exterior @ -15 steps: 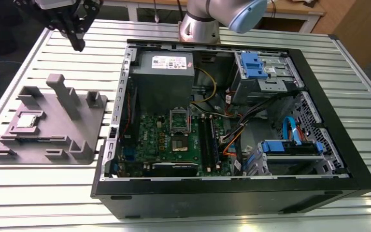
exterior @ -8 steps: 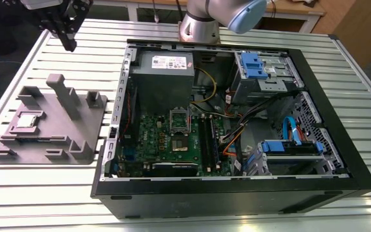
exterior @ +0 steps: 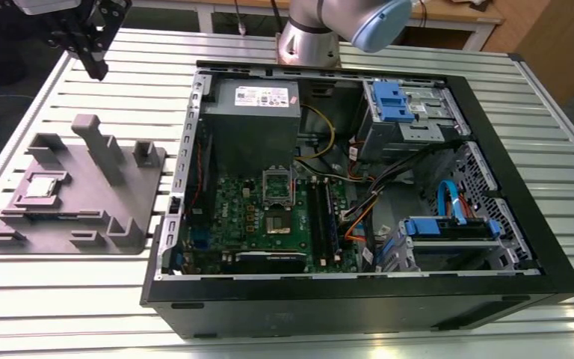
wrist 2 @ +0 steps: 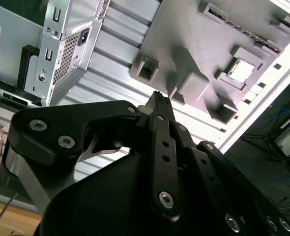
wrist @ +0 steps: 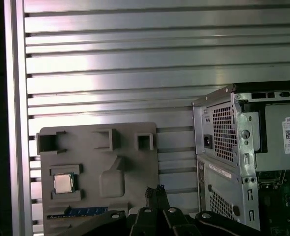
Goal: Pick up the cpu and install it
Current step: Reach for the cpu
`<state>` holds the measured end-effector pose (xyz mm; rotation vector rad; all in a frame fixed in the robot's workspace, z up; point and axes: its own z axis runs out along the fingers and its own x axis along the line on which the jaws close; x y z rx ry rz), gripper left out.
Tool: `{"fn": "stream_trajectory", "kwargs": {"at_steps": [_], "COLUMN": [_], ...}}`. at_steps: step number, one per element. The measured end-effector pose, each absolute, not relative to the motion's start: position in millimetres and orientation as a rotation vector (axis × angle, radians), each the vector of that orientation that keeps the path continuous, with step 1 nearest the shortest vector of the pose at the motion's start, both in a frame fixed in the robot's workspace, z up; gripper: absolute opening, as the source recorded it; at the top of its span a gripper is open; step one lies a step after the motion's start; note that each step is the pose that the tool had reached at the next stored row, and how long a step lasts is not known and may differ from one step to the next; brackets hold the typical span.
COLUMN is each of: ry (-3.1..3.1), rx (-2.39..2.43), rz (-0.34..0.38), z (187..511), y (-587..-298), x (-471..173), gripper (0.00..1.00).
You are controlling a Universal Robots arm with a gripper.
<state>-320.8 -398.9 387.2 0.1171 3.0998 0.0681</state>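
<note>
The cpu [exterior: 42, 187] is a small silver square lying in a recess on the grey plastic fixture [exterior: 78, 224], at the exterior view's left. It also shows as a bright square, the cpu [wrist 2: 242, 70] in the second wrist view and the cpu [wrist: 63, 183] in the first. My gripper [exterior: 98, 72] hangs high above the table beyond the fixture's far end, well clear of the chip. Its fingertips [wrist 2: 157, 98] meet, shut on nothing. The motherboard's socket [exterior: 279, 191] sits inside the open computer case [exterior: 526, 172].
The fixture [wrist: 101, 147] has upright posts [exterior: 98, 146] and a memory stick [wrist: 78, 211] along one edge. The slatted metal table [wrist: 110, 64] stretches around it. The case's power supply [exterior: 252, 112] and blue drive bays [exterior: 392, 97] stand at its far side.
</note>
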Motion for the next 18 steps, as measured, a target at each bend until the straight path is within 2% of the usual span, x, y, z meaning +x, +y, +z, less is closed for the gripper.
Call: {"fn": "stream_trajectory", "kwargs": {"at_steps": [18], "ry": [3.1], "rx": [0.117], "rz": [0.068], "z": [387.0], "y": [-398.9], "x": [-327.3], "gripper": [0.1]}}
